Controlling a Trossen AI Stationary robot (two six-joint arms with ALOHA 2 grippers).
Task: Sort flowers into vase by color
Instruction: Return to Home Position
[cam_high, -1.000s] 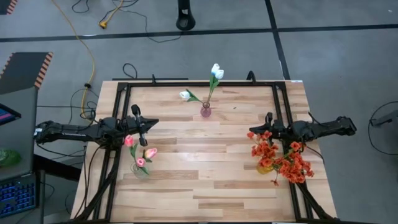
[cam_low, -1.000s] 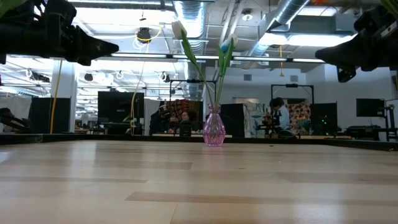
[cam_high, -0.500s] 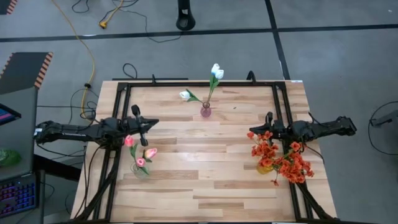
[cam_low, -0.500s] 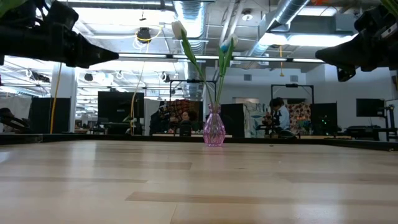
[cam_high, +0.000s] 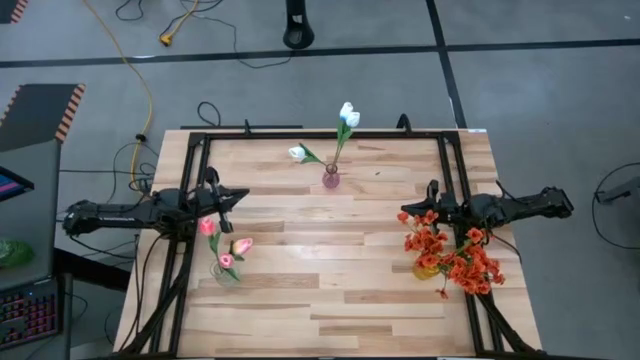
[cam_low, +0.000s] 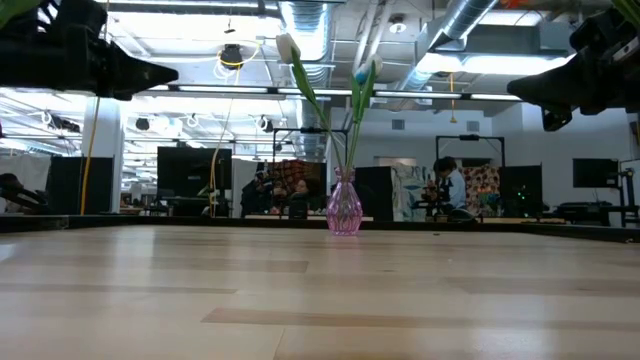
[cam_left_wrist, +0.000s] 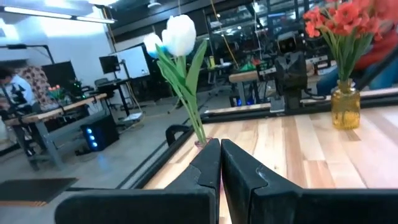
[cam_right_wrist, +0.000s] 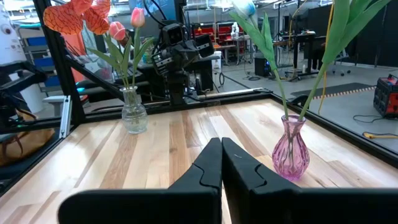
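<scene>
**High view.** We see the left end effector (cam_high: 238, 195) above the left edge of the desk (cam_high: 330, 285). The right end effector (cam_high: 404, 212) is above the right edge. Both point inward and are well apart. The white tulips (cam_high: 347, 115) stand in a purple vase (cam_high: 331, 179) near the middle of the far edge. The pink tulips (cam_high: 226, 248) stand in a clear vase (cam_high: 226, 274) by the left edge, just beside the left end effector. The orange flowers (cam_high: 460, 258) fill a yellow vase (cam_high: 428, 266) by the right edge, under the right arm.

**Low view.** The purple vase (cam_low: 343, 205) stands upright near the far edge, with green stems rising from it. Both arms hang high at the upper corners. People (cam_low: 447, 185) show in the room behind.

**Left wrist view.** We find the left end effector (cam_left_wrist: 220, 152) with its fingers pressed together, holding nothing. Beyond it are the white tulips (cam_left_wrist: 177, 34) and, farther off, the yellow vase (cam_left_wrist: 345, 107) with the orange flowers (cam_left_wrist: 341, 18).

**Right wrist view.** The right end effector (cam_right_wrist: 221, 149) is likewise fully closed and empty. The purple vase (cam_right_wrist: 290, 149) stands near it. The clear vase (cam_right_wrist: 134, 113) with the pink tulips (cam_right_wrist: 118, 29) stands across the desk.
</scene>
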